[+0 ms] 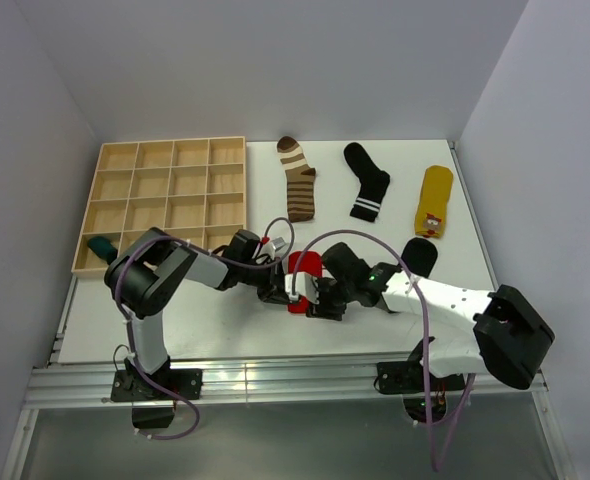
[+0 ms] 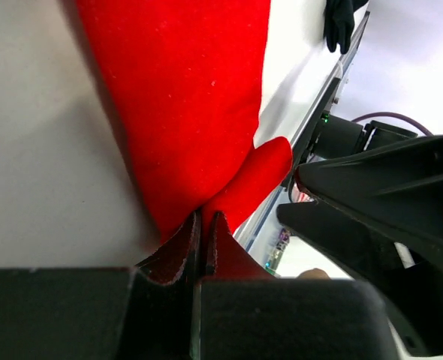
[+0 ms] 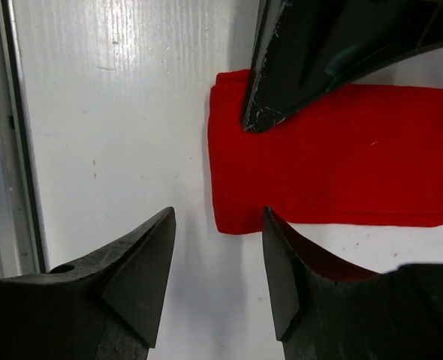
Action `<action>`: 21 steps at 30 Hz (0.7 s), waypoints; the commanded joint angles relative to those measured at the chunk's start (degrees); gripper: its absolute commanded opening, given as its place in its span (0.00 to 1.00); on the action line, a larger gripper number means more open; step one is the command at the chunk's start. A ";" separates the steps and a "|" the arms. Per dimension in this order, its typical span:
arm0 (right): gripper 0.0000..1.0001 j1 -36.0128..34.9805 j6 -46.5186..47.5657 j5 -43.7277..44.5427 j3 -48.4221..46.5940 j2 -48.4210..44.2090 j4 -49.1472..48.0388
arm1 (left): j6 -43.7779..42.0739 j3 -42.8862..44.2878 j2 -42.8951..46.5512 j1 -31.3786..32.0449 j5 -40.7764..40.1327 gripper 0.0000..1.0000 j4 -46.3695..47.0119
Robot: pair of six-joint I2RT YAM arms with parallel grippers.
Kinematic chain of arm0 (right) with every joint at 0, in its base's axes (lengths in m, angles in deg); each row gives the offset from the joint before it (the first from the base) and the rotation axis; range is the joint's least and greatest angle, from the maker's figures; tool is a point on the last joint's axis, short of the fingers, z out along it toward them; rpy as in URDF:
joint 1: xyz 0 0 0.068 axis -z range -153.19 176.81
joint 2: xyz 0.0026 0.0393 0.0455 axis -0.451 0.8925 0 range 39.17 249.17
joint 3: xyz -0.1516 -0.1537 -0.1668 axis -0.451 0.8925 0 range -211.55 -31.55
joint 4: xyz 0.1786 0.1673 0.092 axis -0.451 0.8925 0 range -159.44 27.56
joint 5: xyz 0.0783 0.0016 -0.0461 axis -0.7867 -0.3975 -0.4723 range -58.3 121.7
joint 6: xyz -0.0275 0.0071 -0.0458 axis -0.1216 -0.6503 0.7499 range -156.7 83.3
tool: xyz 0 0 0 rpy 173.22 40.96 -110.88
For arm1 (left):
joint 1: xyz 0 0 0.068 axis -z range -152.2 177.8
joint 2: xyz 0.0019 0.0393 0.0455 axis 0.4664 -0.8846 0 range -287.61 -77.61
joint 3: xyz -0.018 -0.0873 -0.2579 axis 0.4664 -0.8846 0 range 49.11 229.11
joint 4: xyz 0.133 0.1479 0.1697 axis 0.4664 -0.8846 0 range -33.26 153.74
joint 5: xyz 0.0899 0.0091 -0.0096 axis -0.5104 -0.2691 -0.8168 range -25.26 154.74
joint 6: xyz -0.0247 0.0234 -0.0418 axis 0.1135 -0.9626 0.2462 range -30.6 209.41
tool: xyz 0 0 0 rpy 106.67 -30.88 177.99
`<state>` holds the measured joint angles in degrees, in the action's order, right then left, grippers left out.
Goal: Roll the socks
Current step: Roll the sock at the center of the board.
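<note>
A red sock [image 1: 306, 267] lies flat on the white table near the front, between both grippers. My left gripper [image 1: 276, 291] is shut, pinching the sock's edge; in the left wrist view the gripper [image 2: 205, 219] clamps the red fabric [image 2: 184, 97]. My right gripper [image 1: 321, 303] is open and empty. In the right wrist view the gripper [image 3: 218, 215] sits just short of the corner of the red sock [image 3: 342, 165]. The left gripper's finger [image 3: 296, 60] rests on the sock's far edge.
A brown-cream striped sock [image 1: 297, 180], a black sock with white bands [image 1: 367, 183] and a yellow sock [image 1: 433, 202] lie at the back. A plain black sock [image 1: 420, 257] lies by my right arm. A wooden compartment tray [image 1: 165, 195] at the left holds a teal sock [image 1: 102, 248].
</note>
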<state>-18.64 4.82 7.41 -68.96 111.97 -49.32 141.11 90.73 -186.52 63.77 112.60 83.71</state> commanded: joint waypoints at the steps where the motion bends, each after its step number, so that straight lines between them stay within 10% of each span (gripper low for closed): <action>1: 0.57 -2.62 0.85 5.82 0.49 -0.37 -5.70 | -4.15 -0.67 -3.33 -0.02 -3.82 0.00 -9.59; 21: 0.50 -10.09 0.50 15.24 -1.26 9.03 -6.94 | -4.77 1.09 -4.13 -0.02 -0.92 0.00 -10.83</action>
<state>-28.15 6.20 19.56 -68.12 119.03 -55.68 140.47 92.85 -188.13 63.39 115.96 79.36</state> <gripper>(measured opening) 0.520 0.036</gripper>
